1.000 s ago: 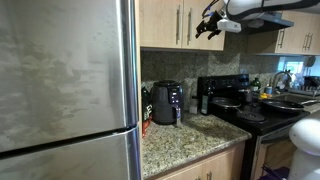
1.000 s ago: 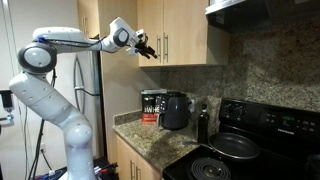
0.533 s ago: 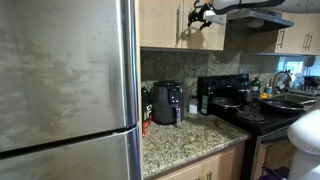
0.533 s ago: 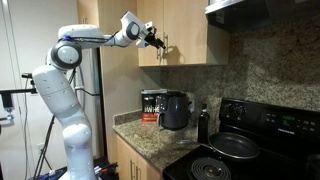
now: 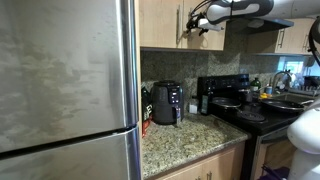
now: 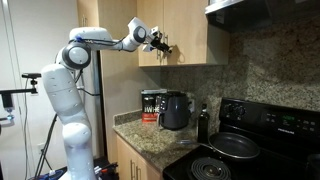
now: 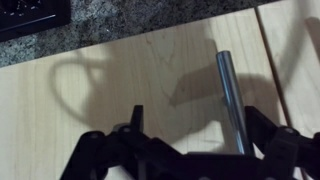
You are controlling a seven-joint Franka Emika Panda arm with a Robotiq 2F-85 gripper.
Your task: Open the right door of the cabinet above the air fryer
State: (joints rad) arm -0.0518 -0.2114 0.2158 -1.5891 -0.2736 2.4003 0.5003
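High above the air fryer (image 6: 175, 110), at the left edge of the cabinet's right door (image 6: 188, 30), the gripper (image 7: 200, 125) straddles the vertical handle (image 7: 229, 100) with fingers spread wide, so the reach looks finished and the next move is probably to close, then pull outward.

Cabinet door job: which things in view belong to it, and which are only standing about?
Belong to the job: pincer, right cabinet door, handle.
Only standing about: air fryer, bottle, pan, fridge.
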